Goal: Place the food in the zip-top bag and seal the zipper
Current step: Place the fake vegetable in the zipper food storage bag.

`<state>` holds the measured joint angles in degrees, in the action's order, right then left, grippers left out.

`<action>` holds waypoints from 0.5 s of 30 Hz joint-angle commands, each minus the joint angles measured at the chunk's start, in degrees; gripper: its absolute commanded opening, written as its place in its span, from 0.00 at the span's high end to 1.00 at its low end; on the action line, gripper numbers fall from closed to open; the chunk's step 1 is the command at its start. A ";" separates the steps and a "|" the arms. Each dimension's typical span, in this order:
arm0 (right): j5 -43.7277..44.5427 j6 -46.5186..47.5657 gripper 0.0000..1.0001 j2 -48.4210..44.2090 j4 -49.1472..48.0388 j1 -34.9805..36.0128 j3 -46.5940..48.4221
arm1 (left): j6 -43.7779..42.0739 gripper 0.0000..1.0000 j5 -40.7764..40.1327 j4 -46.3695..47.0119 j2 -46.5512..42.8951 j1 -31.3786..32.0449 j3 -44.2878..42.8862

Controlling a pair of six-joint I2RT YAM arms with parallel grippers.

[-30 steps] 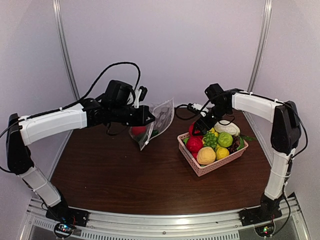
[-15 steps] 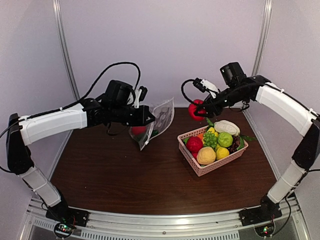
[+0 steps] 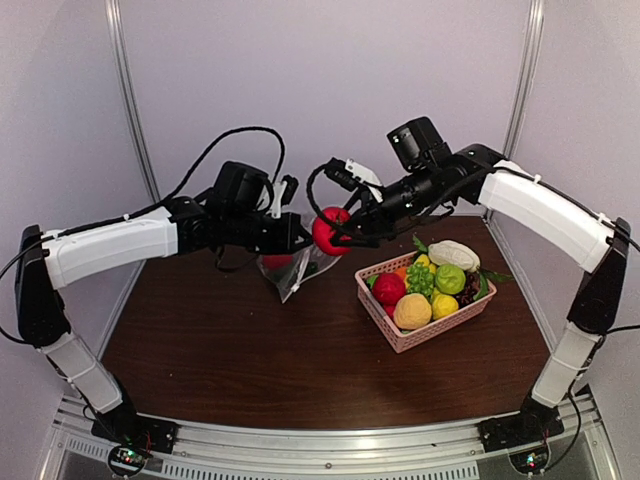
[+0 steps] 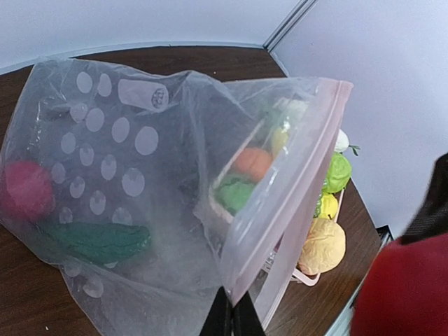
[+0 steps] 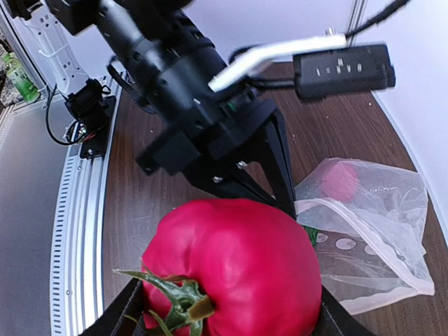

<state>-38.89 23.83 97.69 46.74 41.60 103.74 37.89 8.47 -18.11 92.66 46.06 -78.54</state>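
Note:
My left gripper [image 3: 296,238] is shut on the rim of the clear dotted zip-top bag [image 3: 294,268] and holds its mouth up and open above the table; in the left wrist view its gripper [image 4: 234,318] pinches the pale zipper strip [image 4: 280,203]. A red round food [image 4: 28,189] and a green piece [image 4: 98,240] lie inside the bag. My right gripper [image 3: 345,230] is shut on a red tomato [image 3: 330,232] right beside the bag's mouth. The tomato [image 5: 234,269] fills the right wrist view, with the bag [image 5: 364,231] beyond it.
A pink lattice basket [image 3: 400,335] stands on the brown table to the right of the bag, holding a red fruit [image 3: 389,289], a yellow piece [image 3: 412,311], a green apple [image 3: 450,278] and a white cabbage-like piece [image 3: 455,254].
My right gripper lifted the red tomato out of the basket and carried it left to the bag's mouth. The left arm has held the bag still.

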 commanded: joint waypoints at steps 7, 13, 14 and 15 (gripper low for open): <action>15.86 -2.61 0.40 5.59 -7.03 -0.12 -1.12 | 2.53 1.00 2.55 3.16 -7.79 -0.36 -0.10; 15.09 -5.51 0.21 9.25 -5.94 0.46 6.65 | 2.25 1.00 4.02 2.82 -6.49 -0.36 -0.99; 13.67 -5.43 0.16 9.80 -5.01 0.71 7.87 | 2.27 1.00 3.97 2.82 -6.33 -0.36 -1.00; 12.13 -5.59 0.13 10.14 -4.04 0.87 8.78 | 2.25 1.00 3.71 2.68 -6.27 -0.36 -1.00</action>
<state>-25.87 19.97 105.91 41.95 41.78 107.92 39.94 10.83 -17.67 85.95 46.06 -78.54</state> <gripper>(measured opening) 0.810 0.017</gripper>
